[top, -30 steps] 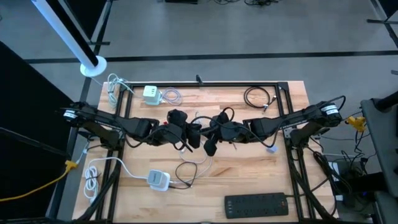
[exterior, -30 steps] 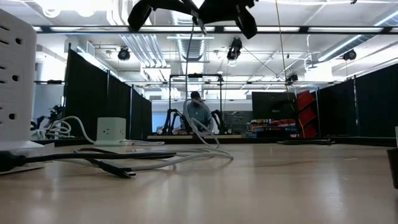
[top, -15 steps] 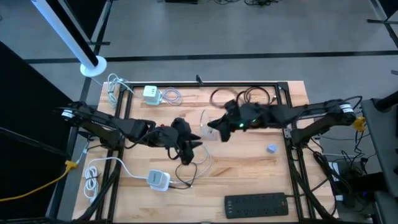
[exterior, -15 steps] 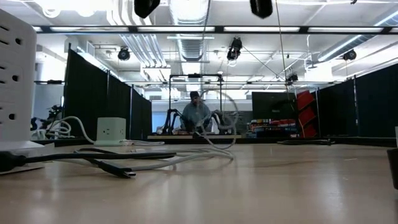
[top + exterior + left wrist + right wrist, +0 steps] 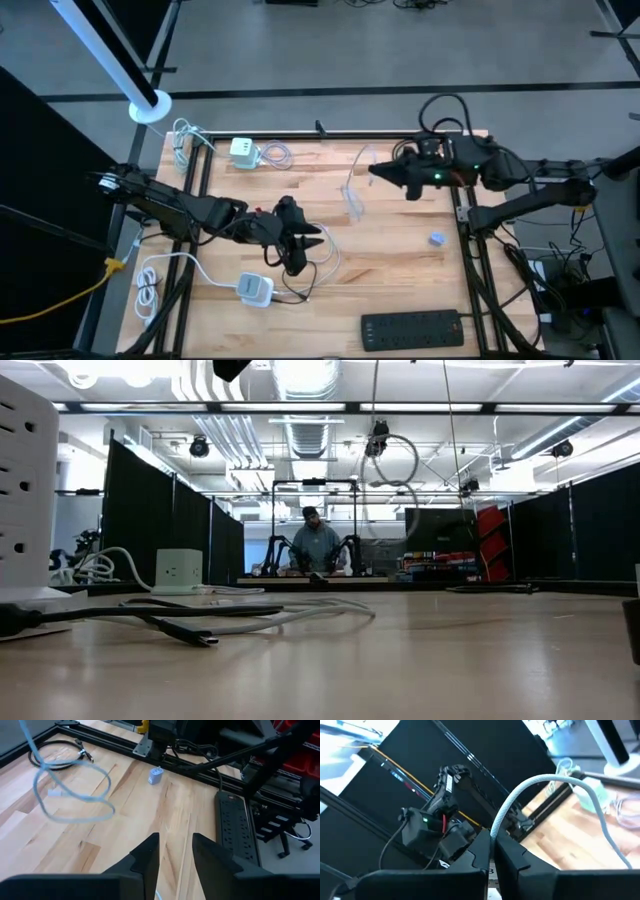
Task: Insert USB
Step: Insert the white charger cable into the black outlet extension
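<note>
A pale grey USB cable hangs in loops in the air over the table's far middle; it also shows in the low view and the left wrist view. My right gripper is shut on it, high above the table's far right. My left gripper stands open over the table's middle, nothing between its fingers. A white charger cube sits at the far left and a white adapter at the near left, each resting on its base. My right gripper pinches the cable between its two fingers at a point along its length. From the fingers the cable arcs up and away, then drops in slack loops, lifted clear of the table.
A black power strip lies along the near right edge. A small blue-grey piece sits at the right. A coiled black cable lies at the far right. Dark and white cords trail near the left gripper.
The two grippers, close together over the middle a second ago, have parted. My right gripper has gone up and toward the far right, carrying the pale cable, whose loops have risen clear of the table. My left gripper has shifted slightly toward the near edge.
</note>
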You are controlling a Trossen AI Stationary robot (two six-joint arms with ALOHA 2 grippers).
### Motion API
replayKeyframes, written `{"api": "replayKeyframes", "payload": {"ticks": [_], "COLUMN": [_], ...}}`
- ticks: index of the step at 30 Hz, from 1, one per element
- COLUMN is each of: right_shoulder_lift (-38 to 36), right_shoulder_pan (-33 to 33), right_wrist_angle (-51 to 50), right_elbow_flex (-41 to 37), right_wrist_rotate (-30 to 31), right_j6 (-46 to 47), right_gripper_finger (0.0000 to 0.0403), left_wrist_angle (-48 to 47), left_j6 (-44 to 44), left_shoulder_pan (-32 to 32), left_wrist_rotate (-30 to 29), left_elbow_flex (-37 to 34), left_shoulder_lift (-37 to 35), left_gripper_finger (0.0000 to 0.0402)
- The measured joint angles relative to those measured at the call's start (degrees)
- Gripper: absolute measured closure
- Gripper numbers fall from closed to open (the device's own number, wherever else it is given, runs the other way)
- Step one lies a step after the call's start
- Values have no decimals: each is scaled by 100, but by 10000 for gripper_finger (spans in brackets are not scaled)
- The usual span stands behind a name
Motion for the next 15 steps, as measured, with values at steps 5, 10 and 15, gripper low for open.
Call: {"api": "replayKeyframes", "payload": {"ticks": [5,10,15], "right_shoulder_lift": [-118,-148,-122], "right_shoulder_pan": [361,977,1700], "right_wrist_angle": [-189,-671,-916], "right_elbow_flex": [0,0,0], "right_wrist_rotate": [67,477,1030], "right_j6": [-399,-764,-891], "right_gripper_finger": [403,403,403], "left_wrist_angle": [21,22,78], "left_j6": [-114,-364,-728], "left_shoulder_pan": [-173,-392,-552], "left_wrist_rotate": [-4,-290,-465], "left_elbow_flex": [0,0,0], "left_shoulder_lift": [0,0,0], "left_gripper_finger": [299,299,299]}}
